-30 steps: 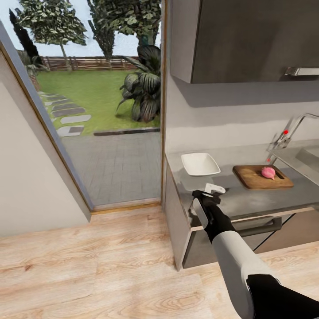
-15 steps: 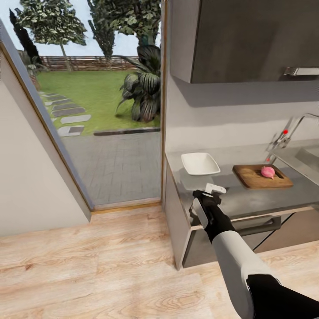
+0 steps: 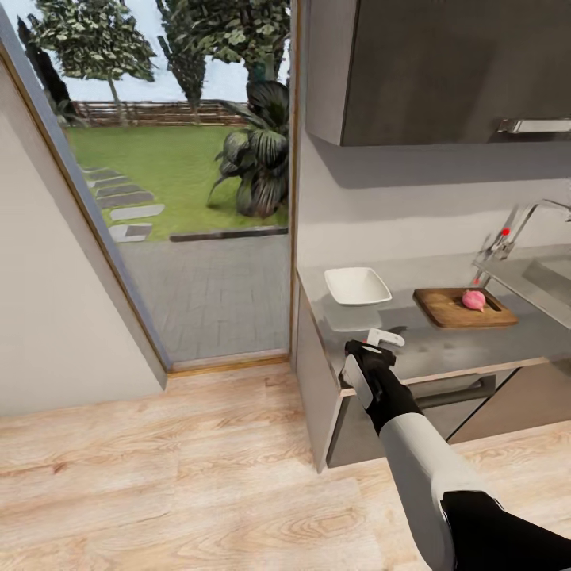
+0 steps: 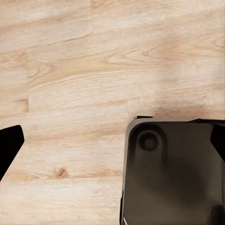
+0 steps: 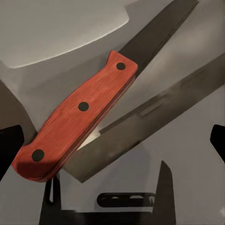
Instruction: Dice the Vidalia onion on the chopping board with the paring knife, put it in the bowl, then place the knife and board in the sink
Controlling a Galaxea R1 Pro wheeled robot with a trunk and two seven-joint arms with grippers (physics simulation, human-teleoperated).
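The right arm [image 3: 420,460] runs glossy black at the shoulder end, white along the forearm, then black again at the wrist, ending in a black gripper [image 3: 379,342] with white fingers [image 3: 386,338].

The right end effector [image 3: 379,342] hangs over the near left stretch of the surface [image 3: 444,349], where bare grey metal lies between the white bowl [image 3: 358,285] behind it and the chopping board [image 3: 463,308] to its right. In the right wrist view the paring knife [image 5: 79,119], with its red wooden handle, lies directly under the end effector [image 5: 112,140], whose fingertips stand wide apart at either side of it. The Vidalia onion [image 3: 473,299] sits on the board's far part, leaving the near part bare. A wall cabinet [image 3: 428,67] overhangs the surface well above. The tap [image 3: 515,230] stands at the sink [image 3: 547,277], right of the board.
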